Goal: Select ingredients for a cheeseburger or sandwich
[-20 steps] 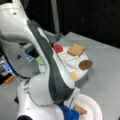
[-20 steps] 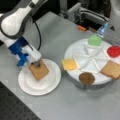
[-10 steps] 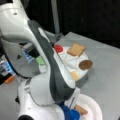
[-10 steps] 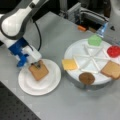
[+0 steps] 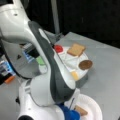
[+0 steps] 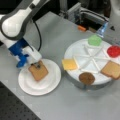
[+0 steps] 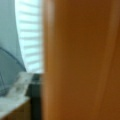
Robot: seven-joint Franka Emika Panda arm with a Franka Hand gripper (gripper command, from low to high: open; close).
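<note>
Finds 1 tan-brown toast square (image 6: 38,72) still held tilted over the white paper plate (image 6: 27,87), toward that plate's top in a front view. Counts this as the sandwich base being laid down, with nothing stacked on it yet.

Places the blue-and-white hand (image 6: 35,64) right at the toast's upper corner, gripping it. Still clenched on the toast, not released from it; fills the wrist view with a close tan surface (image 7: 80,60), probably that same toast.

Leaves 5 pieces on the white round divided tray (image 6: 87,58), just beside the plate on its right in a front view. Nearest the plate: yellow cheese square (image 6: 69,64) and dark brown patty disc (image 6: 86,78). Further from the plate: green lettuce disc (image 6: 95,40), red tomato round (image 6: 114,51) and the second tan toast square (image 6: 112,70).

Sees bare grey bench (image 6: 62,105) below the plate, and only a narrow gap between plate rim and tray rim.
</note>
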